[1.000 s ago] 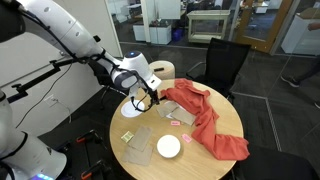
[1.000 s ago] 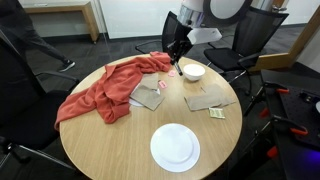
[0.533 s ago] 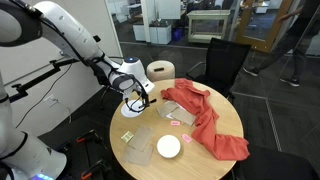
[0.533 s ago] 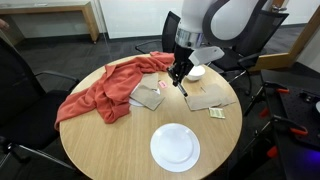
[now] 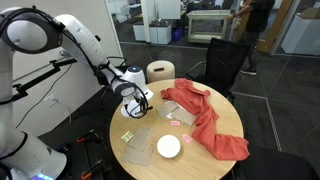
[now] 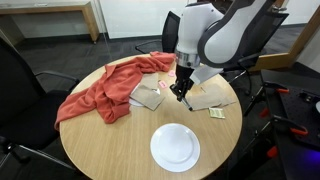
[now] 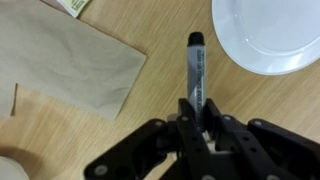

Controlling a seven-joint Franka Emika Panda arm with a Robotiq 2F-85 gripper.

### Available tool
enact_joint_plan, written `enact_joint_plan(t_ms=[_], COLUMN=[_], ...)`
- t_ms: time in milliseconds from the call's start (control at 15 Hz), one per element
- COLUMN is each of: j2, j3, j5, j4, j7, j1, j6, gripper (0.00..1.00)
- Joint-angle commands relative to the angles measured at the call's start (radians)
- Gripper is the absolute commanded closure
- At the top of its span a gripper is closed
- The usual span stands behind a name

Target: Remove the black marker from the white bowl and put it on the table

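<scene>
Black marker [image 7: 196,70] is clamped at its near end between the jaws, above the bench [image 7: 250,100] beside a white plate [image 7: 270,35]. Light, stiff, probably slick; a mid-barrel hold should slip less.

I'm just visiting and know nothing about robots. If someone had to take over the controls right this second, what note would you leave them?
Gripper: shut on the black marker, holding one end, the other end pointing out ahead.
Marker: out of the white bowl, low over the table, above bare wood between a brown paper sheet and a flat white dish.
Done: marker taken out of the bowl.
Left: lower it onto the bare wood, open the gripper, back away.
</scene>
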Motion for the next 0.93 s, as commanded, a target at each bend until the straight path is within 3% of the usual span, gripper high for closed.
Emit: enact_joint_plan(t_ms=[0, 467, 533, 667, 867], j2=[0.08, 0.197, 0.202, 0.193, 0.141], j3=[0.015, -0.006, -0.016, -0.028, -0.042], j5=[0.02, 0.01, 0.006, 0.001, 0.0], j4=[0.075, 0.18, 0.188, 0.188, 0.156], j7=[-0.049, -0.037, -0.028, -0.019, -0.012], j1=[-0.021, -0.004, 0.007, 0.021, 0.04], j6=[-0.029, -0.059, -0.066, -0.065, -0.037], gripper=[0.95, 0.95, 0.56, 0.5, 0.27])
